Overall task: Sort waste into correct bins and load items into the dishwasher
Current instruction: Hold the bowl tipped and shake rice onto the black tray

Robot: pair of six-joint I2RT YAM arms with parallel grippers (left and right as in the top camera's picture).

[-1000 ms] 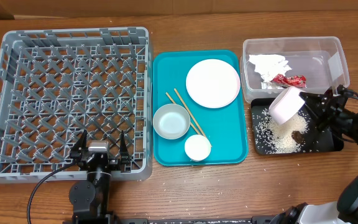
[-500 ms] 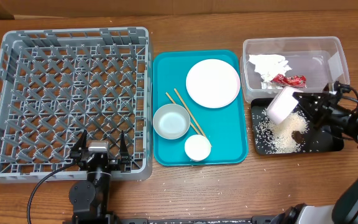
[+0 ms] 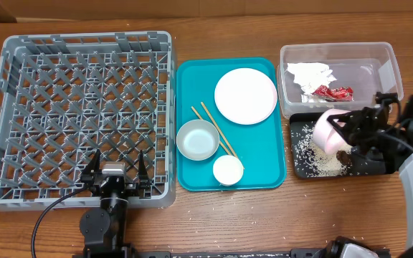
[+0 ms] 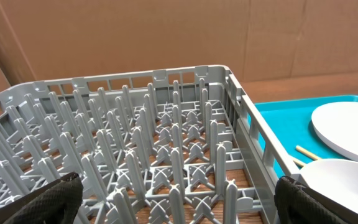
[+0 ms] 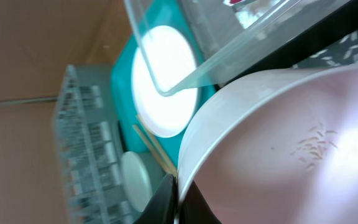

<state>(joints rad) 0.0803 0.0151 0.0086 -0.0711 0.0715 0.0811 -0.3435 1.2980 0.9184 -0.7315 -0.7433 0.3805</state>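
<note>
My right gripper (image 3: 348,128) is shut on the rim of a pale pink-white bowl (image 3: 329,132), held tipped on its side over the black tray (image 3: 378,166). The tray holds loose rice (image 3: 317,155) and a brown lump (image 3: 345,155). In the right wrist view the fingers (image 5: 166,198) pinch the bowl (image 5: 291,143), which has a few grains stuck inside. The clear tub (image 3: 386,61) holds the napkin (image 3: 310,74) and red wrapper (image 3: 333,91). My left gripper (image 3: 115,175) hangs open at the grey rack's (image 3: 84,107) front wall; its gripper (image 4: 179,208) has nothing between the fingers.
The teal tray (image 3: 264,161) carries a round plate (image 3: 245,95), a grey-blue bowl (image 3: 197,139), a small white cup (image 3: 228,170) and two chopsticks (image 3: 210,122). A few rice grains lie on the wooden table in front of the trays.
My right gripper has swung round and lowered the bowl closer over the black tray, turning it further on its side. The left arm has not moved.
</note>
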